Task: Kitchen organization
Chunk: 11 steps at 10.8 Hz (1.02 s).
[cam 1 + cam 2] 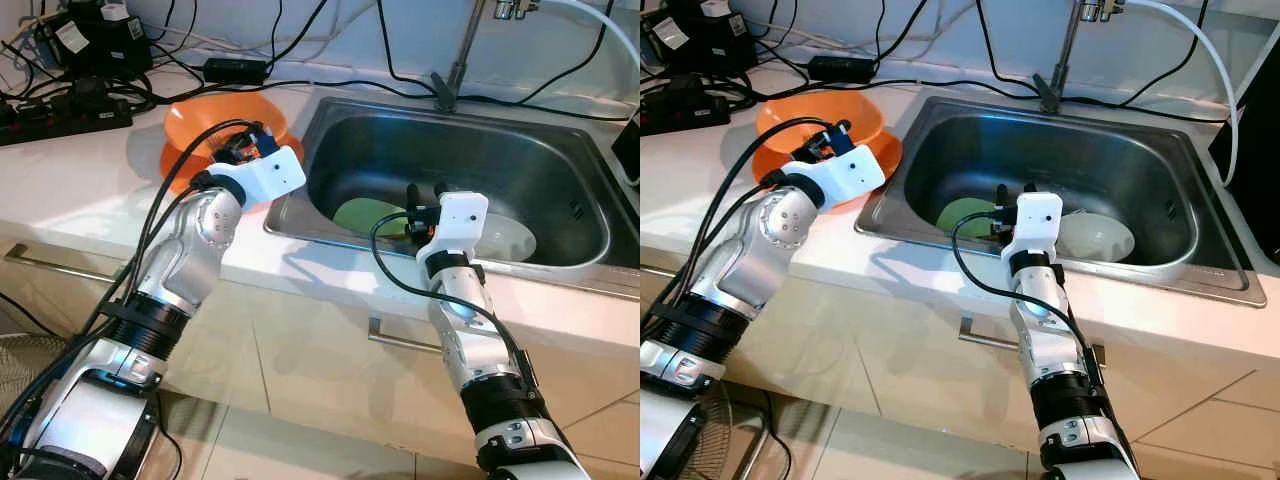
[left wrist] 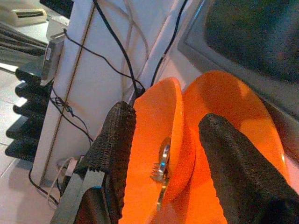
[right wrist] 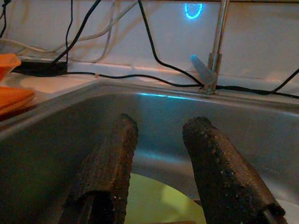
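An orange bowl [image 1: 215, 118] rests on an orange plate [image 1: 172, 162] on the white counter, left of the steel sink [image 1: 300, 235]. A metal fork [image 2: 161, 164] lies inside the bowl. My left gripper [image 2: 166, 126] hovers open just above the bowl, one finger on each side of its near rim. In the sink basin a green plate [image 1: 362, 215] lies flat, with a white bowl [image 1: 512, 240] to its right. My right gripper [image 1: 427, 190] is held above the basin over the green plate [image 3: 154, 198], open, with nothing between its fingers.
The faucet [image 1: 460, 50] stands behind the sink. Power strips and black adapters [image 1: 70, 105] with many cables crowd the back left of the counter. A dark object [image 1: 628, 145] sits at the far right. A drawer handle [image 1: 400, 342] runs below the counter edge.
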Tool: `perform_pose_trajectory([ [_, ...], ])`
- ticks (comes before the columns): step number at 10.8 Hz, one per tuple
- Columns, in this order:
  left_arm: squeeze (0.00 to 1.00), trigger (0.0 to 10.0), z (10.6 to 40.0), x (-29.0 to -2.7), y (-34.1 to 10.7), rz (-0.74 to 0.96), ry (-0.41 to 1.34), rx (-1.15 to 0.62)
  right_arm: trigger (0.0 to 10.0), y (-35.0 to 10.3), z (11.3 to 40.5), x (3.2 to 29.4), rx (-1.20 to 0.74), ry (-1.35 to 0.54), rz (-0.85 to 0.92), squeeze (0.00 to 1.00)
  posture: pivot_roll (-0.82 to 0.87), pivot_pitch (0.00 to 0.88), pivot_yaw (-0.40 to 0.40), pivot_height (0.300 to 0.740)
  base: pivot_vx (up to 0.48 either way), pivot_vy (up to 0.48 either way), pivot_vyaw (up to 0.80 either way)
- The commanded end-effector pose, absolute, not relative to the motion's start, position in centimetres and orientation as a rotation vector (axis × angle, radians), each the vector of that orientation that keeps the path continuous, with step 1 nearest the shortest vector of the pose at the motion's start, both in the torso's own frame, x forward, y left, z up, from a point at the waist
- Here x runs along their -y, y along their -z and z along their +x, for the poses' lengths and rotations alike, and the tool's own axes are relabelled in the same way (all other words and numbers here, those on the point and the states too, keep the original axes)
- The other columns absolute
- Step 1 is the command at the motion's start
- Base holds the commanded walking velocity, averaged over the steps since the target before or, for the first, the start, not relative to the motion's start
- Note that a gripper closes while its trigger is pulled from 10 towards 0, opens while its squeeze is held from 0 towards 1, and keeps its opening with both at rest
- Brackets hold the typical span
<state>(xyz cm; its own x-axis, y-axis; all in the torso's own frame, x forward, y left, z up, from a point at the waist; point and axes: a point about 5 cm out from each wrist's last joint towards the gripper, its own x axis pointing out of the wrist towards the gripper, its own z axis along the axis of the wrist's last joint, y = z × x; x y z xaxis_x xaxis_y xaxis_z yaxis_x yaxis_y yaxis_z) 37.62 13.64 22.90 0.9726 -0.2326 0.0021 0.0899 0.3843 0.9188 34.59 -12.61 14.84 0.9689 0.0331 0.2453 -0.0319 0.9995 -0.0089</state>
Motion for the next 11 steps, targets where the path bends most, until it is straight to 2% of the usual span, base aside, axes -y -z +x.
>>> perform_pose_trajectory([
  [1, 0.00, 4.6, 37.6, -13.2, -22.7, 1.175, 0.230, 0.134, 10.0, -13.9, 34.5, 12.9, 0.208, -0.020, -0.004, 0.00, 0.21, 0.058, 0.017, 0.740, 0.000, 0.000, 0.00],
  [2, 0.00, 0.0, 37.8, -12.9, -22.6, 1.172, 0.236, 0.132, 10.0, -13.9, 34.4, 13.0, 0.208, -0.019, -0.003, 0.00, 0.21, 0.057, 0.017, 0.740, 0.000, 0.000, 0.00],
  [5, 0.00, 0.0, 38.5, -12.3, -23.0, 1.171, 0.223, 0.140, 10.0, -13.8, 34.3, 13.0, 0.207, -0.017, -0.004, 0.00, 0.20, 0.065, 0.017, 0.740, 0.000, 0.000, 0.00],
  [6, 0.00, 3.9, 38.6, -12.4, -23.3, 1.172, 0.208, 0.146, 10.0, -13.8, 34.3, 13.1, 0.206, -0.014, -0.005, 0.00, 0.20, 0.065, 0.017, 0.740, 0.000, 0.000, 0.00],
  [7, 0.00, 10.0, 38.7, -12.5, -23.6, 1.176, 0.193, 0.151, 10.0, -13.8, 34.3, 13.2, 0.206, -0.012, -0.006, 0.00, 0.20, 0.068, 0.018, 0.740, 0.000, 0.000, 0.00],
  [10, 0.00, 10.0, 38.8, -12.9, -23.9, 1.181, 0.173, 0.148, 10.0, -13.8, 34.4, 13.2, 0.204, -0.013, -0.006, 0.00, 0.21, 0.071, 0.016, 0.740, 0.000, 0.000, 0.00],
  [11, 1.00, 10.0, 38.8, -13.1, -23.9, 1.172, 0.167, 0.140, 10.0, -13.8, 34.4, 13.2, 0.204, -0.013, -0.006, 0.00, 0.21, 0.071, 0.015, 0.740, 0.000, 0.000, 0.00],
])
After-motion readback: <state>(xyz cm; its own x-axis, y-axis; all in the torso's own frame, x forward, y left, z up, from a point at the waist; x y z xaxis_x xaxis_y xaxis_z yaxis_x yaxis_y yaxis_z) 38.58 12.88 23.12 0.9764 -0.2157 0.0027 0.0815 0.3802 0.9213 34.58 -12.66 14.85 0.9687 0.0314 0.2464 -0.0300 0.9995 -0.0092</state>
